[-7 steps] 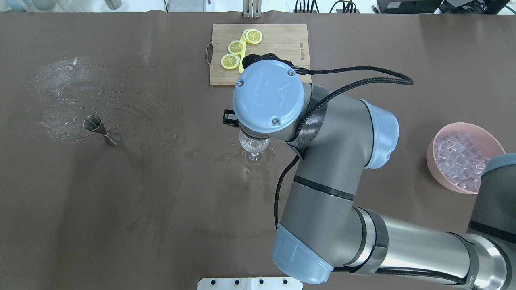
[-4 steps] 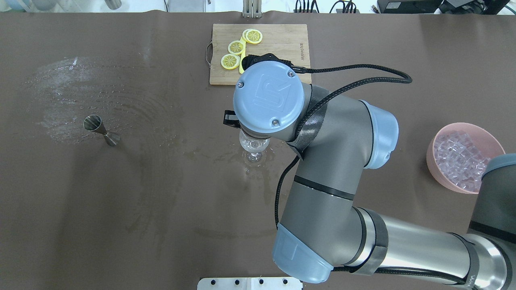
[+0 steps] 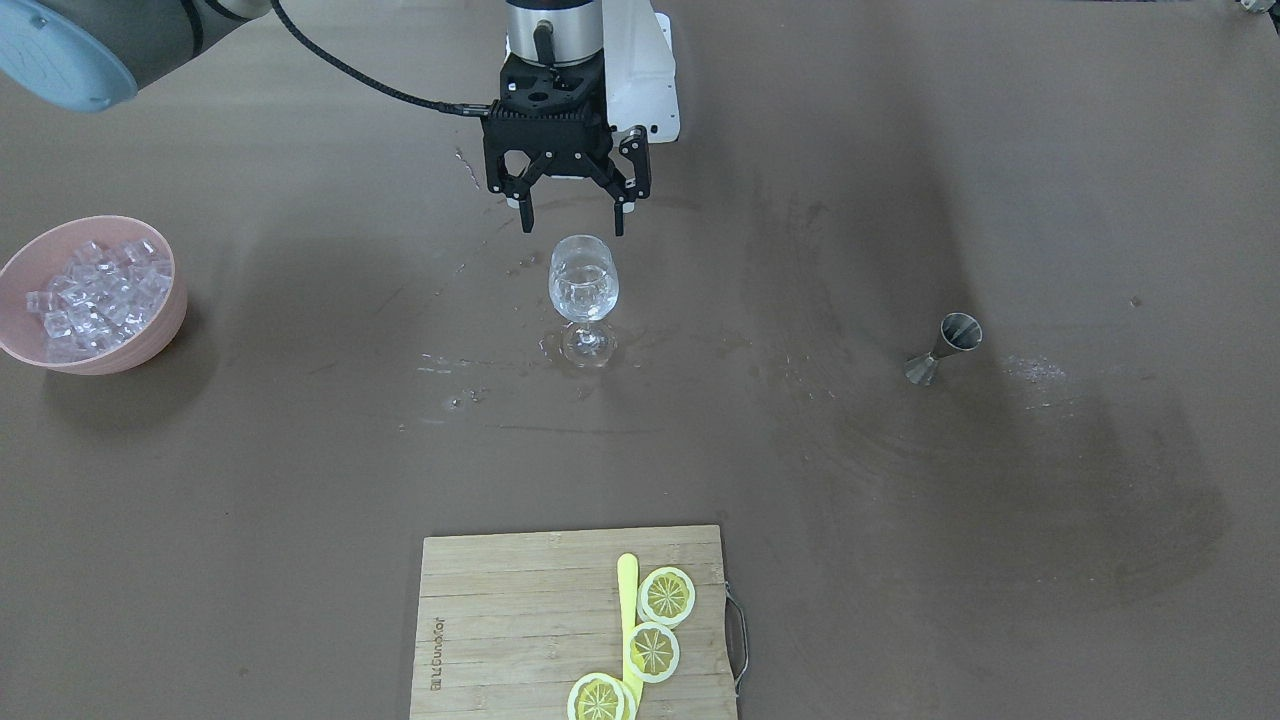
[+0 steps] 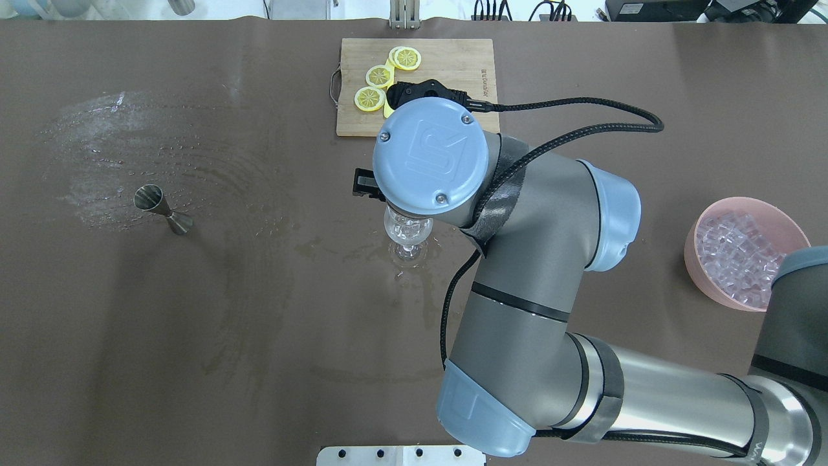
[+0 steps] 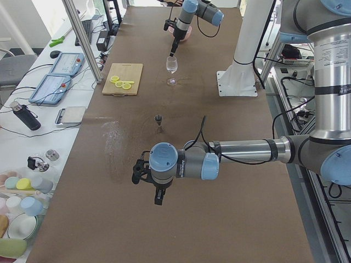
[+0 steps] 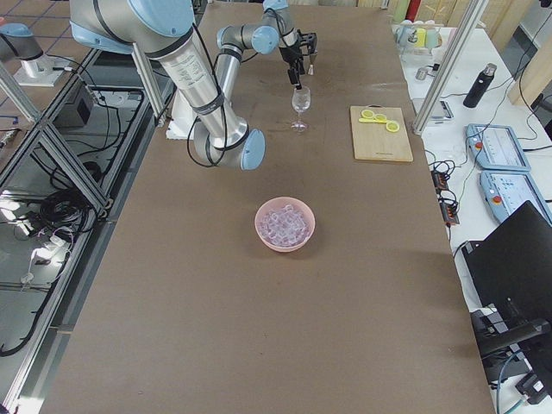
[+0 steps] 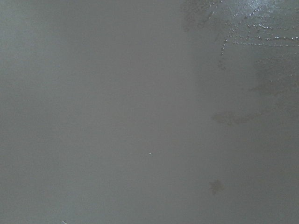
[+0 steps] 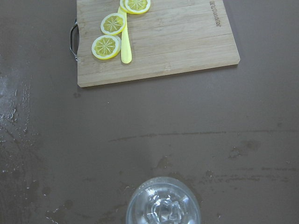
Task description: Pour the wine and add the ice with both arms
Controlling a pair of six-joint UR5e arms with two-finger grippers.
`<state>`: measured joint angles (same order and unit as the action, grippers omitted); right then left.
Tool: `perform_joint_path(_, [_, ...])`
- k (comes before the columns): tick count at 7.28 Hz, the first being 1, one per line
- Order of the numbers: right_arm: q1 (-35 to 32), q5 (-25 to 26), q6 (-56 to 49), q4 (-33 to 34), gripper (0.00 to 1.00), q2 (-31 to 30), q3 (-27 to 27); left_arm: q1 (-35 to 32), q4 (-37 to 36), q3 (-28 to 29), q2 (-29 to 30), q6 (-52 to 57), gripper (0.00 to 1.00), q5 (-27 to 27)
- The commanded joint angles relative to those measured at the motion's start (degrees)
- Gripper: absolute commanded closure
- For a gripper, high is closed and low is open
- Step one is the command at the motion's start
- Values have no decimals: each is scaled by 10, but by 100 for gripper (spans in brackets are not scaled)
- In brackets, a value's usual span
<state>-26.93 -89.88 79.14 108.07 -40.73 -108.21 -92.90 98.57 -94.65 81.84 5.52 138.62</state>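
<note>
Brown table mat point(image 3: 900, 500), wet streaks. Right gripper point(image 3: 573, 225) spread wide and empty, just above the wine glass point(image 3: 583, 290), which has clear cubes inside. Ice point(image 3: 95, 285) heaped in pink bowl point(image 3: 140, 345), well off to that gripper's right. Left gripper point(image 5: 157, 196) low over mat; cannot tell its jaw state.

glass point(image 3: 583, 300) centred on desk point(image 3: 900, 560), right end effector point(image 3: 573, 226) directly above it. board point(image 3: 520, 600) with lemon slices point(image 3: 667, 596) on operators' side of the glass. bowl point(image 3: 150, 335) of ice point(image 3: 95, 295) to robot's right, jigger point(image 3: 940, 350) to its left.
</note>
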Motion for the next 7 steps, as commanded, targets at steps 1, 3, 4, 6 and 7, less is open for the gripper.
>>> perform_joint_path(1, [-23, -6, -35, 3, 0, -11, -1, 2, -5, -4, 3, -2, 2, -1])
perform_joint_path(3, [-125, -103, -133, -2, 0, -54, -1, 0, -8, -8, 7, -8, 2, -4])
perform_joint_path(4, [-175, -143, -197, -6, 0, -81, -1, 0, -9, -9, 7, -9, 2, -3])
perform_joint_path(6, [-292, -244, -386, -9, 0, -169, -1, 0, -64, -45, 10, -24, 2, -5])
perform_joint_path(7, [-338, -277, -480, -10, 0, -221, -1, 0, -82, -74, 4, -70, 2, -6])
